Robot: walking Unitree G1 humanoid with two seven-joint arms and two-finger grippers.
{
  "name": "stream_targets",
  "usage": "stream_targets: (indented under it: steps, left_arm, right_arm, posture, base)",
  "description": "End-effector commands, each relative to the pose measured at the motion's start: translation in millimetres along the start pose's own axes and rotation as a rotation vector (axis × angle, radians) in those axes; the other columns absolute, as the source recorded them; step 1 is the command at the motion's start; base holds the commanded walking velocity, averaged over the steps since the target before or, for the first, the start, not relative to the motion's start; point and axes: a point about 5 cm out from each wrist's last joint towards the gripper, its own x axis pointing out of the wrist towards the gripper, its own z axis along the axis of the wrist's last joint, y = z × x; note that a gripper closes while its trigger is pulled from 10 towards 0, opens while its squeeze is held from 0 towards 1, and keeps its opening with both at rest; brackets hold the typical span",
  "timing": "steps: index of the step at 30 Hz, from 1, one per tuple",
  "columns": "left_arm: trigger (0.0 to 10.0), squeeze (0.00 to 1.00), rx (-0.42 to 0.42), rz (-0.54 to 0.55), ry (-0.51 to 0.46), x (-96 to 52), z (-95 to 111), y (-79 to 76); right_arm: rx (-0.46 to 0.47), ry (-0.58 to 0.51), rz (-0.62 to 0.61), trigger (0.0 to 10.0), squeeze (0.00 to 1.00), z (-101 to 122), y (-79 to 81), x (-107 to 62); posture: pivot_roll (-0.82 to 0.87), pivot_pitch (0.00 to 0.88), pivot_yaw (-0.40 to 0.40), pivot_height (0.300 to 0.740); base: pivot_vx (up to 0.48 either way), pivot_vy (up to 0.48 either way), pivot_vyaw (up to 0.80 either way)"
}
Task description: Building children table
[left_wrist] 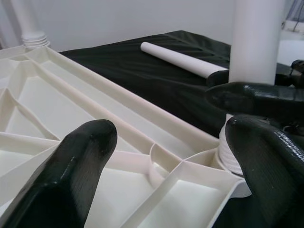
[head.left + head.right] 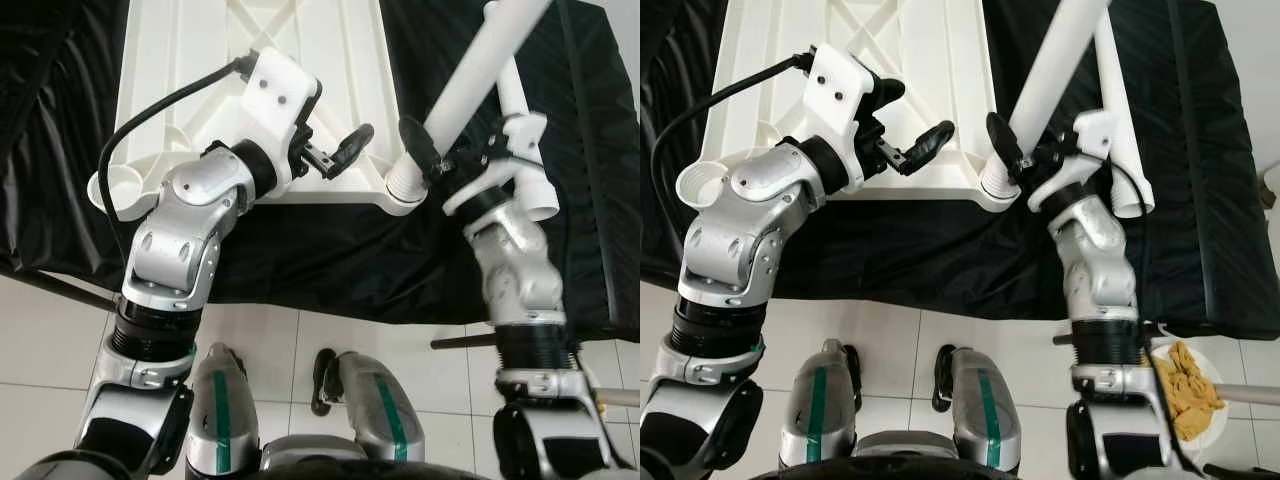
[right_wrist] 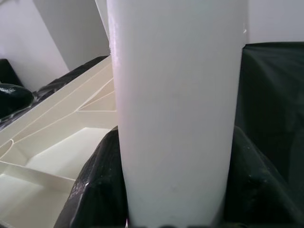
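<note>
Black cloth [image 2: 300,250] over white floor tiles [image 2: 930,340], our right gripper [image 2: 425,155] clenched on the upright white leg [image 2: 480,70] at its threaded corner socket [image 2: 405,188], our left gripper [image 2: 335,150] released above the upturned tabletop [image 2: 250,40] at nine o'clock, spare leg [image 1: 183,59] lying beyond.

One white tabletop [image 2: 250,60], three white legs [image 2: 480,70] [image 2: 1118,110], one black cloth [image 2: 320,250] and one plate of snacks [image 2: 1185,395].
</note>
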Motion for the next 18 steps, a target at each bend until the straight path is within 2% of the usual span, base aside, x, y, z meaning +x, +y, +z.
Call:
stream_targets:
  steps: [1, 5, 7, 11, 14, 17, 18]
  left_arm:
    - [10.0, 0.0, 0.02, 0.009, -0.01, 4.0, 3.4, 2.2]
    - [10.0, 0.0, 0.015, 0.002, -0.022, 4.5, 5.8, 3.0]
    - [10.0, 0.0, -0.037, -0.035, -0.076, 6.3, 16.7, 3.9]
    - [10.0, 0.0, -0.064, -0.071, -0.111, 8.6, 24.7, 2.5]
    - [10.0, 0.0, -0.099, -0.135, -0.155, 13.9, 36.8, 0.0]
    - [10.0, 0.0, -0.106, -0.149, -0.164, 14.9, 39.4, -0.3]
    - [10.0, 0.0, -0.126, -0.189, -0.19, 16.8, 47.1, 0.0]
  right_arm:
    - [0.015, 0.023, 0.064, 10.0, 0.0, 1.5, 3.5, 5.6]
    - [0.008, 0.024, 0.082, 10.0, 0.0, 4.7, 3.3, 7.5]
    - [-0.02, 0.023, 0.136, 10.0, 0.0, 14.5, 2.5, 12.9]
    - [-0.042, 0.028, 0.179, 10.0, 0.0, 21.6, 2.5, 16.6]
    - [-0.122, 0.033, 0.251, 10.0, 0.0, 26.7, 4.4, 24.7]
    - [-0.136, 0.037, 0.267, 10.0, 0.0, 27.8, 5.0, 26.5]
    - [-0.154, 0.043, 0.305, 10.0, 0.0, 30.4, 6.9, 31.0]
  posture:
    - [0.14, 0.077, -0.109, 0.74]
    - [0.14, 0.076, -0.11, 0.74]
    - [0.14, 0.069, -0.117, 0.74]
    - [0.14, 0.068, -0.12, 0.74]
    - [0.14, 0.065, -0.121, 0.74]
    - [0.14, 0.065, -0.121, 0.74]
    - [0.15, 0.059, -0.125, 0.74]
  base:
    - [0.0, 0.0, 0.0]
    - [0.0, 0.0, 0.0]
    - [0.0, 0.0, 0.0]
    - [0.0, 0.0, 0.0]
    - [0.0, 0.0, 0.0]
    - [0.0, 0.0, 0.0]
    - [0.0, 0.0, 0.0]
